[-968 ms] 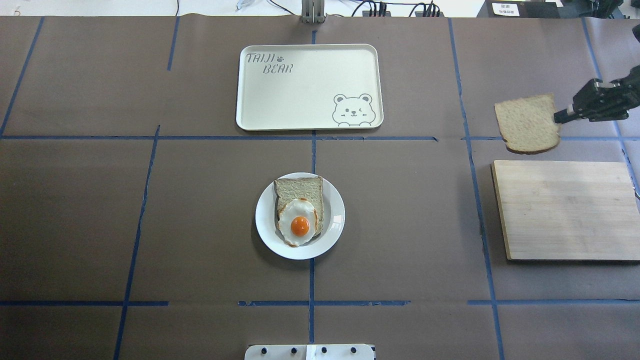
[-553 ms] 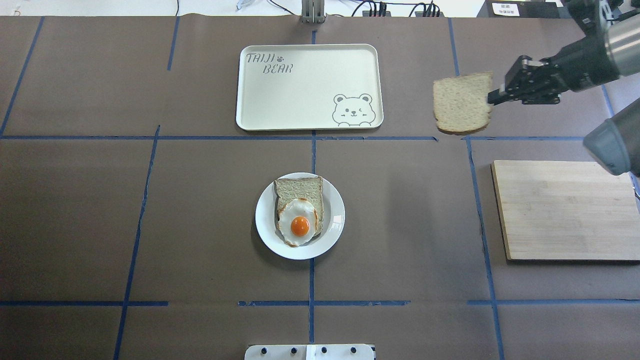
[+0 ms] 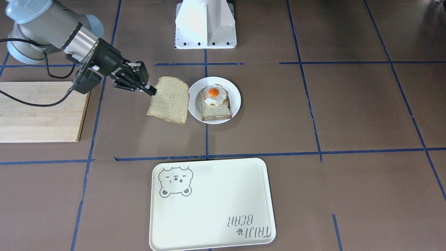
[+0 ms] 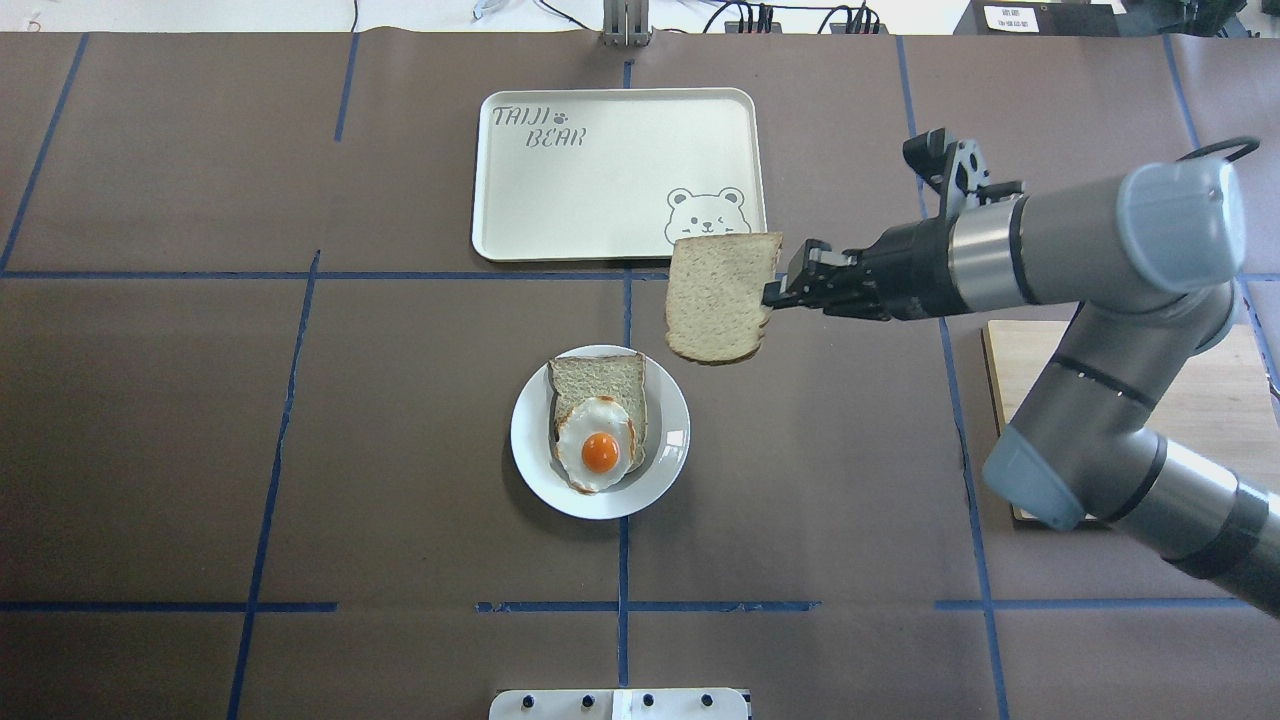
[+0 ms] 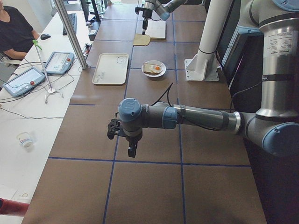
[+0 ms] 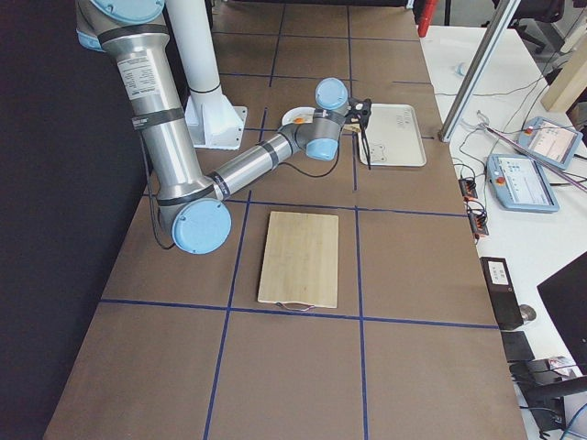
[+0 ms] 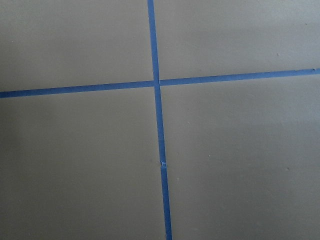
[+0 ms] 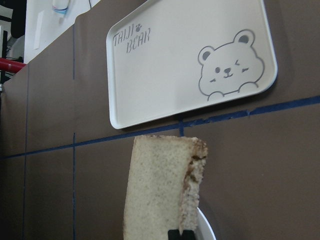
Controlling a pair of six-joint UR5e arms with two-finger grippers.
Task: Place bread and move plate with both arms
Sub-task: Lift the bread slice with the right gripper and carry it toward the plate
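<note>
Twice confirming, in the overhead and front-facing views, a closed pinch by the right gripper (image 4: 768,296) on one side edge of the bread (image 4: 722,297), with nothing else in its grasp. Recording the bread as hanging clear of the table (image 4: 400,400), broad face up and slightly tilted, between the tray (image 4: 600,200) and the plate (image 4: 670,455), just beside the plate's far right rim and not yet over it. Judging the edge grip as deliberate: leaving the flat underside free for laying down on the toast slice with fried egg (image 4: 598,400), and keeping the fingers off to one side at release. Noting the plate sitting at the table's centre, reachable from either side, presumably for the two-arm move afterwards. Noting the cutting board (image 3: 35,111) lying bare, well apart on the robot's right. Finding the left gripper (image 5: 132,150) only in the exterior left view, pointing down over bare table well apart from the plate; declining to say whether open or closed, since that view cannot tell. Seeing only brown table and crossing blue tape (image 7: 157,125) through the left wrist camera. Assessing the step as carrying, with placing pending and the plate move not begun. Flagging a thin hold on soft crumb: risking sag or tearing, and possibly nudging the egg on contact.
</note>
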